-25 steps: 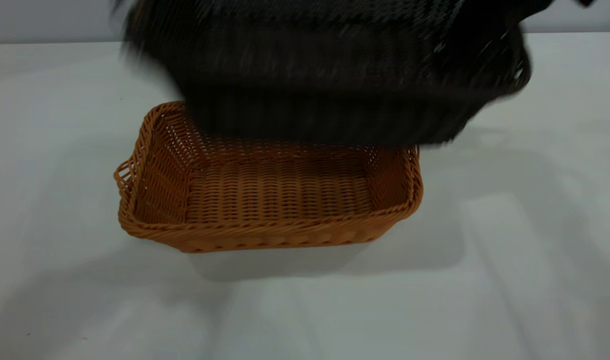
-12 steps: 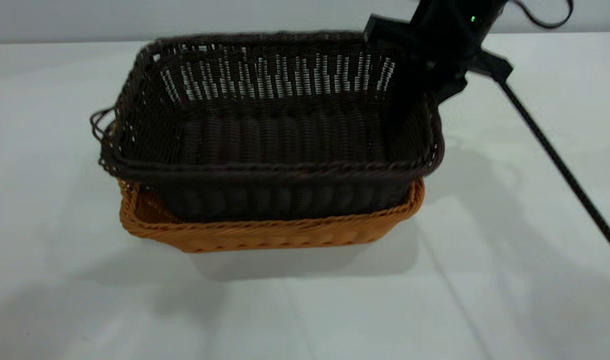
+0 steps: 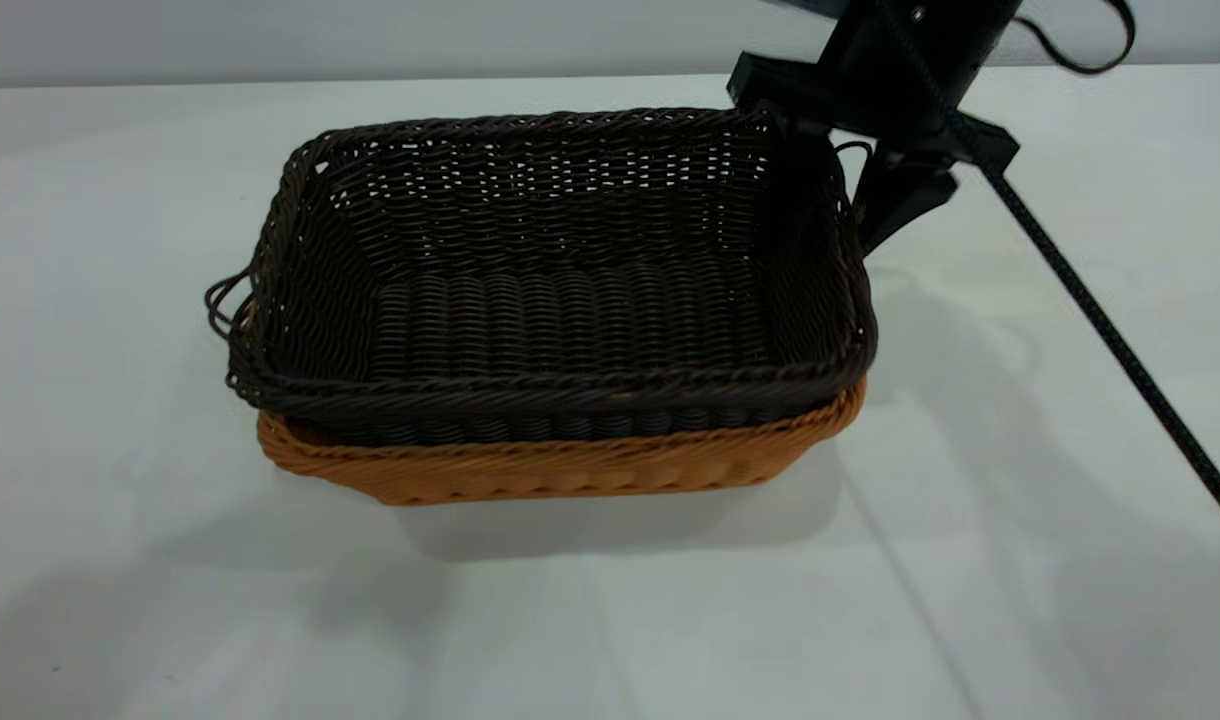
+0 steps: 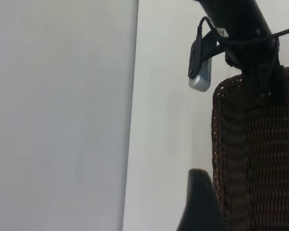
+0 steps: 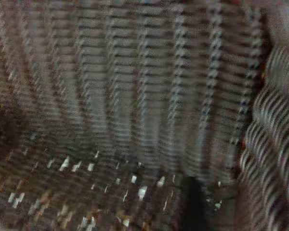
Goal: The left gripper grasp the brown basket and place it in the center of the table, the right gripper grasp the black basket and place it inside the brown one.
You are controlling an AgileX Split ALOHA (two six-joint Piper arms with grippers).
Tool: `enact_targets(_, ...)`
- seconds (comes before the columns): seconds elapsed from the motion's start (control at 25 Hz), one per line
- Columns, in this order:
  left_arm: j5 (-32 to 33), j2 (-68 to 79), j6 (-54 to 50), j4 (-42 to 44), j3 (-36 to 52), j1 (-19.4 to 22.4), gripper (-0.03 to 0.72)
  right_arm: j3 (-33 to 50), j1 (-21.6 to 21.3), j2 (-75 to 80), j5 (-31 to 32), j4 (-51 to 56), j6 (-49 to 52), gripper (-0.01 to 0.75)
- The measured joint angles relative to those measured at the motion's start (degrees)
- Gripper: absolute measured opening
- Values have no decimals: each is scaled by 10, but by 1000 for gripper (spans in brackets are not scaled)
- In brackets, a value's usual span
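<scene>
The black basket sits nested inside the brown basket at the middle of the white table. Only the brown basket's front wall and rim show below it. My right gripper is at the black basket's far right corner, open. It straddles the end wall by the loop handle, one finger outside and the other inside. The right wrist view is filled with the black basket's weave. My left gripper is out of the exterior view. In the left wrist view it hangs high above the table.
The right arm's black cable chain runs down across the table's right side. The right arm and its wrist camera show at the far end of the basket in the left wrist view. The table stretches bare around the baskets.
The black basket came in from above, went down tilted into the brown one and now sits level in it. The right gripper came down with the basket.
</scene>
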Motion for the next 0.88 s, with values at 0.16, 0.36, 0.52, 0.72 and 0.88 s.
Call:
enact_targets(0.16,2,-37,-69,28,1,1,453,0,0,-56,34,-41,-15,599)
enact_targets(0.36,33,-111,-214,98,1,1,453,0,0,-167,103,-135,8,601)
enact_targets(0.52,94,-176,-350,172,1,1,453,0,0,-283,159,-197,45,546)
enact_targets(0.72,203,-248,-509,232,1,1,453,1,0,-434,174,-220,107,527)
enact_targets(0.88,207,-273,-590,235,2,1,453,20,0,-564,180,-218,121,527)
